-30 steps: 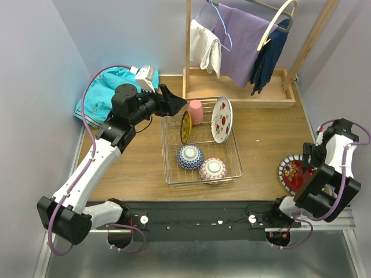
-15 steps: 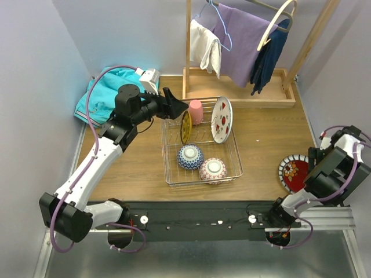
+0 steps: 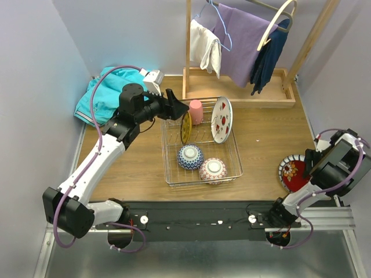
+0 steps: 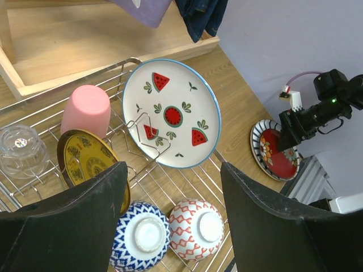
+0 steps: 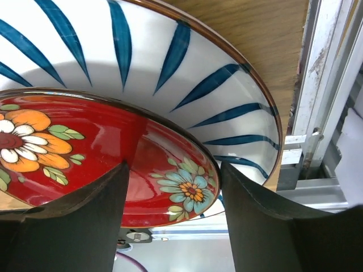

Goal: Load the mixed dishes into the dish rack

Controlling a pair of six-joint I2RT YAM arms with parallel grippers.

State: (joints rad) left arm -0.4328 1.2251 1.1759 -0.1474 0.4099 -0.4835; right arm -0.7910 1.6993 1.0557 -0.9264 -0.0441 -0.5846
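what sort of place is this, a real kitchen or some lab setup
Probably a staged robot test cell, not a real kitchen: plain lilac walls box in a small wooden table, and a shiny silver wire dish rack shares it with a wooden clothes rack hung with garments.

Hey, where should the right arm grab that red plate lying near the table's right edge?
Pinch the red plate by its thin dark rim, coming in low from the right edge of the table. It seems to lie on a blue-striped white dish, so only the upturned rim offers a lip, and the open right end effector faces that side.
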